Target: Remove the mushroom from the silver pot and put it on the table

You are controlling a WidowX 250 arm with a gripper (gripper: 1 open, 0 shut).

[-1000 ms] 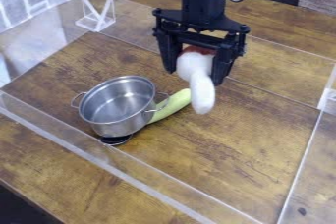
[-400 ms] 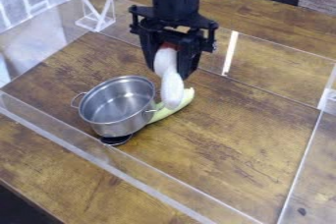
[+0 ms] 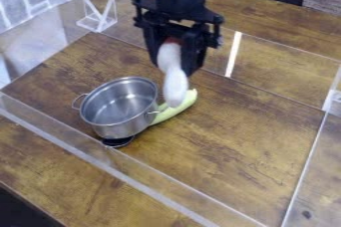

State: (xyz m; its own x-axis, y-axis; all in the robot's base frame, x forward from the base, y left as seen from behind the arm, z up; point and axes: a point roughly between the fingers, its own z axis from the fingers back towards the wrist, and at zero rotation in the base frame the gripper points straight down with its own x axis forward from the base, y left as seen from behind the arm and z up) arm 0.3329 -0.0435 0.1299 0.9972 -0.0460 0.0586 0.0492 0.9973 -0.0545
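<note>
The silver pot (image 3: 118, 107) stands on the table (image 3: 240, 141) at the left, and its inside shows empty. My gripper (image 3: 177, 44) points straight down, just right of and behind the pot. It is shut on the mushroom (image 3: 172, 74), whose reddish cap sits between the black fingers (image 3: 150, 40). The thick white stem hangs down, its tip just above the yellow-green vegetable beside the pot's right rim.
A yellow-green vegetable (image 3: 177, 107) lies against the pot's right side. Clear acrylic walls (image 3: 233, 54) edge the wooden area behind, in front and at the right. A clear stand (image 3: 96, 14) sits at the back left.
The gripper has carried the mushroom leftward in the picture, from right of the pot to a spot close by its right rim. The pot and vegetable have not moved.
</note>
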